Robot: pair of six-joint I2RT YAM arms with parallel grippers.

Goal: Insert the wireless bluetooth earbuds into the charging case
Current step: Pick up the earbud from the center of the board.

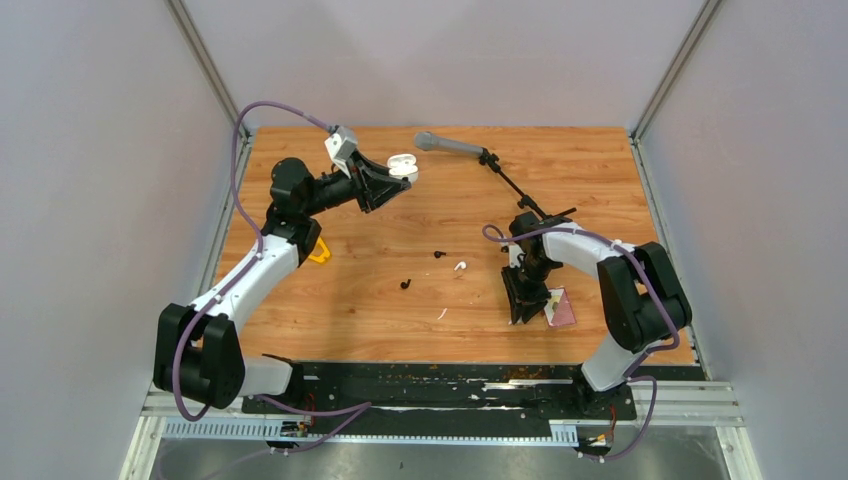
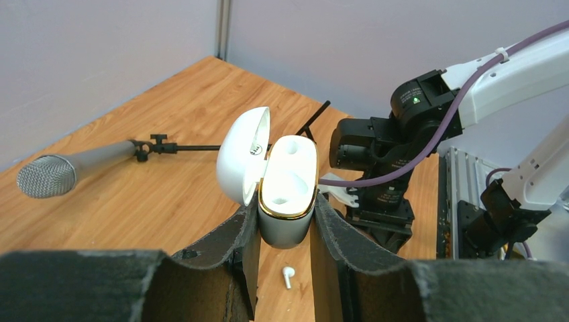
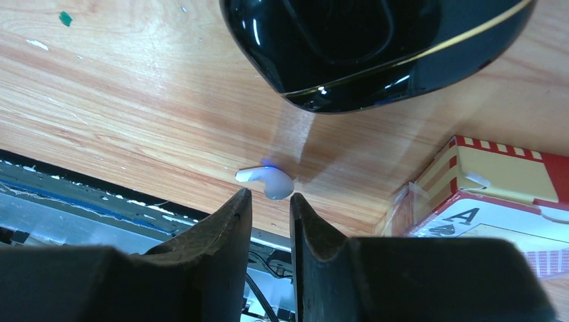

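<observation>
Left gripper (image 2: 285, 211) clamps the open white case (image 2: 290, 176) above the far table (image 1: 350, 320), with room all round. Right gripper (image 3: 270, 196), jaws narrow and empty, tips at a white earbud (image 3: 267, 182) beside the near edge, hemmed by the frame-cropped black case (image 3: 376, 47) and card box (image 3: 496, 188). Mid-table lie three more: black earbud (image 1: 440, 253), second black earbud (image 1: 405, 284), second white earbud (image 1: 460, 266).

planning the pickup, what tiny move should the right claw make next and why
Probably ease the right claw forward until it straddles the white earbud: the bud lies on the table just beyond the claw, with nothing between its jaws yet.
</observation>
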